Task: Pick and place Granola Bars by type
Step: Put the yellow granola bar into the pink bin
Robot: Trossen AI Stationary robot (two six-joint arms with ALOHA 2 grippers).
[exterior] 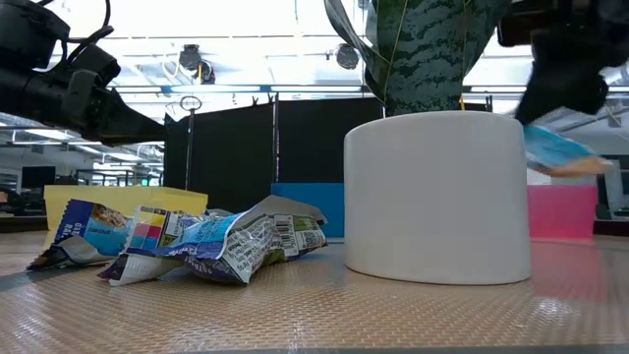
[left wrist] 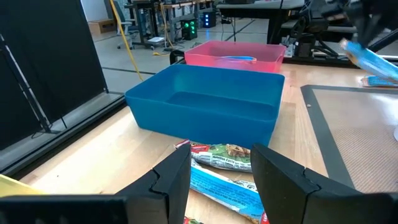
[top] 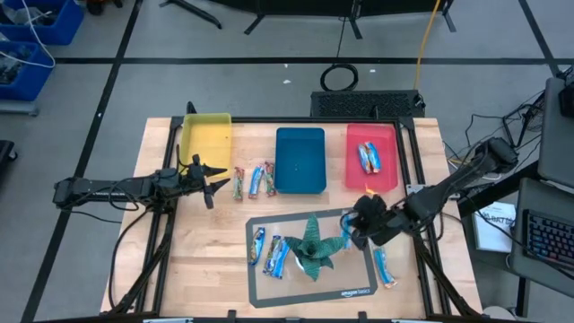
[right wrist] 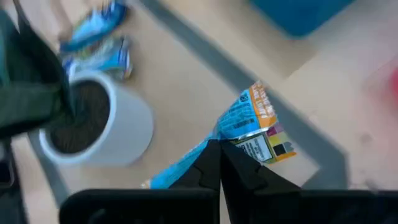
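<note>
Several wrapped granola bars lie about: three on the wood between the yellow tray and the blue tray, three on the dark mat left of the potted plant, one right of the mat, and two in the red tray. My right gripper is shut on a blue bar with an orange end above the mat's right part, beside the plant. My left gripper is open just left of the three bars on the wood and touches nothing. My right gripper pinches the blue bar near its middle between its two fingers, which lie across the bar. The fingers come from above, slanting down. The bar is lifted clear of the mat, about level, with its orange end toward the trays; it also shows in the low view.
A yellow tray, a blue tray and a red tray stand in a row at the far side. A green star-shaped plant in a white pot stands on the mat.
</note>
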